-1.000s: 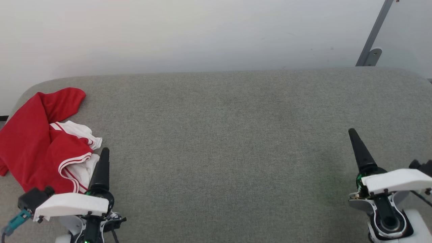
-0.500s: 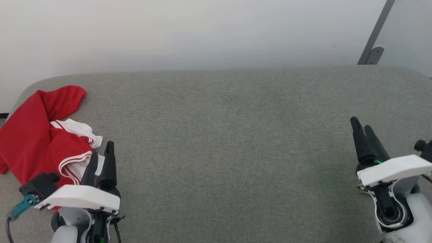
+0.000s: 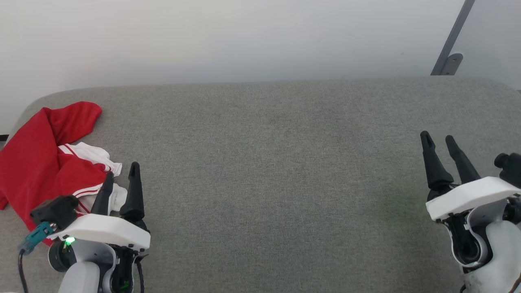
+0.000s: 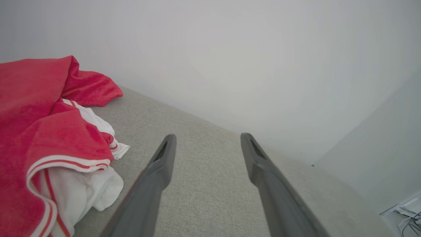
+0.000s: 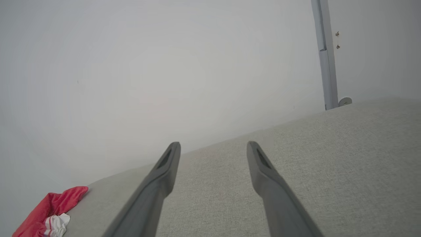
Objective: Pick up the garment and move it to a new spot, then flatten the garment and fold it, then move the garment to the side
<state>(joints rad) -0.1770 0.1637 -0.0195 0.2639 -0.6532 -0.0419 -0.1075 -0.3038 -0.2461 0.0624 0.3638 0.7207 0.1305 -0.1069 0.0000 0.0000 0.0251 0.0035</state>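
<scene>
**Left tool (image 3: pixel 121 171) spread beside the red shirt (image 3: pixel 32 162), nothing gripped**

Both fingers of the left tool stood apart and empty. In the head view one fingertip lay over the white fold at the shirt's near edge. Whether it touched the cloth could not be told. The right tool (image 3: pixel 437 137) was likewise spread and empty, well apart from the shirt, over the bare right end of the grey bench (image 3: pixel 264 162). The shirt lay crumpled at the far left end of the bench, with red cloth bunched over white sections and striped trim.

The step in hand looked to be the pick-up. Doing it well probably meant bringing the left tool leftward and down onto a raised ridge of cloth, such as the striped hem. It should close on one or two layers rather than the whole heap, then lift until the trailing cloth cleared the bench before carrying it toward the middle.

Counted: one shirt, two tools with two fingers each, one bench, one metal post (image 3: pixel 452 40) by the wall.
</scene>
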